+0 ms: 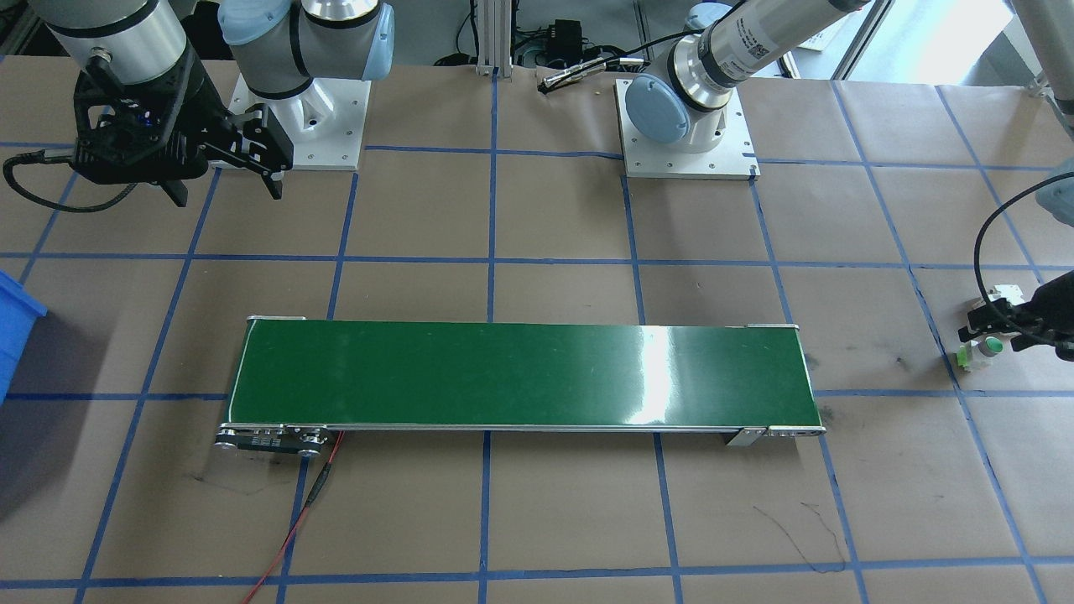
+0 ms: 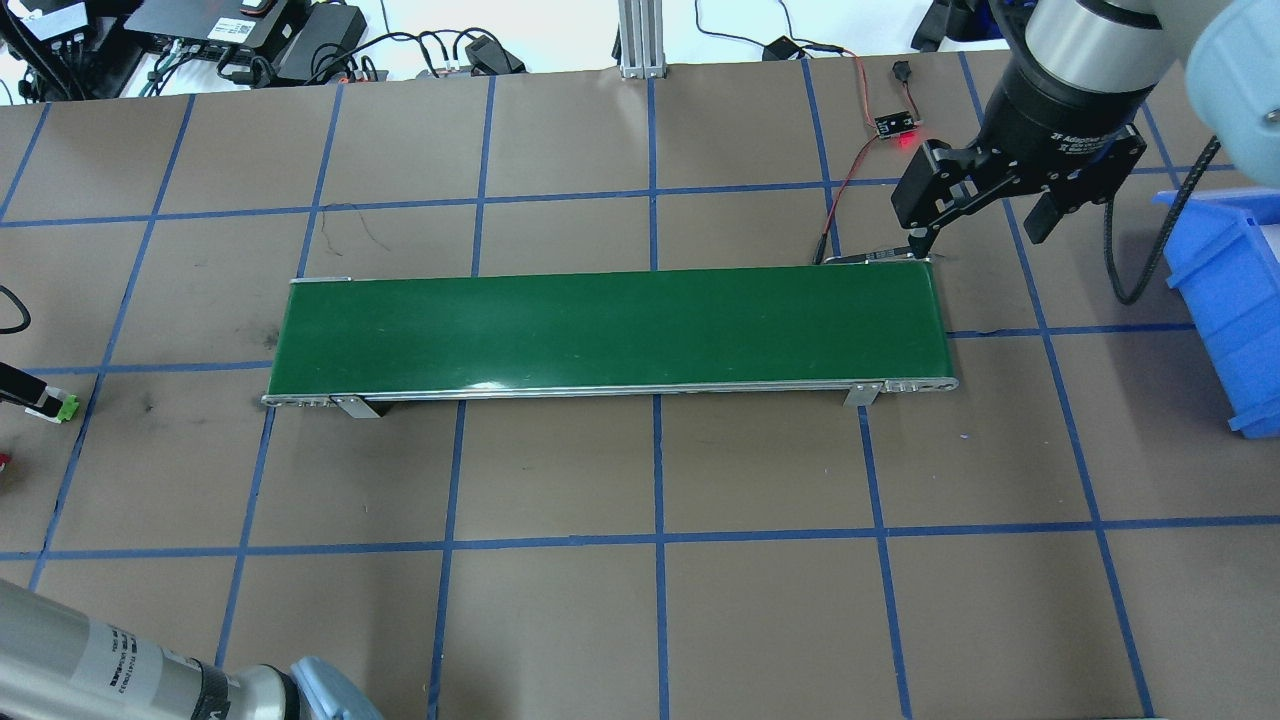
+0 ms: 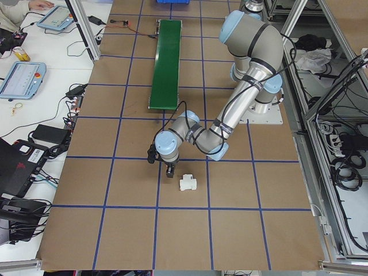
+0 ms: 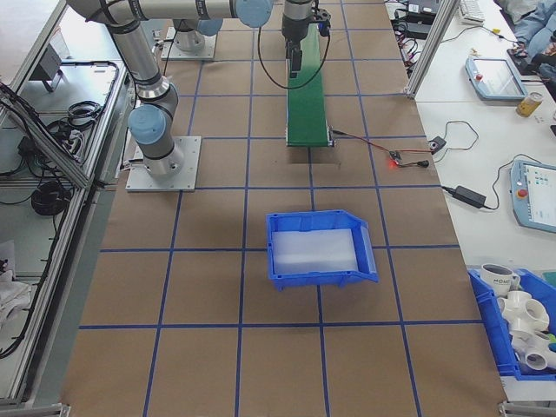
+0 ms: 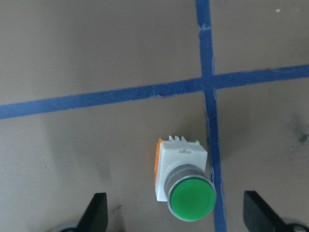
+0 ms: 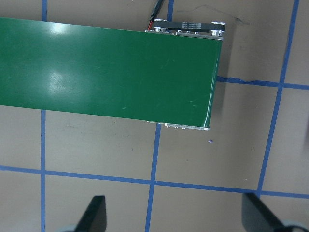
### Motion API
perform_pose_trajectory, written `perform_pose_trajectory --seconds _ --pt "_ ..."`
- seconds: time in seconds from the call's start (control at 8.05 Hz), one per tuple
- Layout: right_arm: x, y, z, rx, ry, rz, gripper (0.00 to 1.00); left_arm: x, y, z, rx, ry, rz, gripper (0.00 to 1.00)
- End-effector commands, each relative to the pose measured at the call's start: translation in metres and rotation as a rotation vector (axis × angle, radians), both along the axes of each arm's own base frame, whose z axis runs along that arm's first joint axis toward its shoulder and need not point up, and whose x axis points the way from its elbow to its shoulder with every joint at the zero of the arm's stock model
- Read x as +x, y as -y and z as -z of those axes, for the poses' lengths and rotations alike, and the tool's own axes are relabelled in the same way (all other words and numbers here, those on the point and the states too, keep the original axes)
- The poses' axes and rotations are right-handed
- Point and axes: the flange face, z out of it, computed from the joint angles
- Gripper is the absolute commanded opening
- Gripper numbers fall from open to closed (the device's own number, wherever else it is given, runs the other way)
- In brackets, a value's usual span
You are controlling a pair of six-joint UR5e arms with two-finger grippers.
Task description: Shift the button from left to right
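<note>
Brown paper with blue tape lines covers the worktop (image 1: 537, 520), and a green conveyor belt (image 1: 520, 373) lies across its middle. In the front-facing view the left hand (image 1: 998, 331) is at the right edge, low over the button (image 1: 982, 351), which stands upright on the paper. The right hand (image 1: 226, 176) hangs released near its base. From overhead, the right hand (image 2: 985, 225) is above the belt's right end, beside a blue bin (image 2: 1225, 300). The left wrist view shows the button (image 5: 186, 181) between the spread fingers (image 5: 96, 215), not gripped, beside a tape line.
</note>
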Motion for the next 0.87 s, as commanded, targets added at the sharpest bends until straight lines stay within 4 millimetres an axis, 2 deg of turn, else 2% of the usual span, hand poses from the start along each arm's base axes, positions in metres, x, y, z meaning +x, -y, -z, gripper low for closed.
perform_pose_trajectory --seconds 0.0,0.37,0.5,0.75 --pt "0.000 0.000 0.001 0.001 -0.001 0.000 1.00 0.000 0.001 0.012 0.011 -0.014 0.001 1.00" --pt "0.000 0.001 0.000 -0.002 -0.001 -0.001 1.00 0.001 0.002 0.026 0.025 -0.029 -0.008 1.00" --pt "0.000 0.000 0.000 0.000 0.000 -0.001 1.00 0.002 0.003 0.025 0.017 -0.019 -0.008 0.99" --pt "0.000 0.001 0.000 -0.002 -0.001 -0.003 1.00 0.001 0.003 0.026 0.014 -0.024 -0.013 0.11"
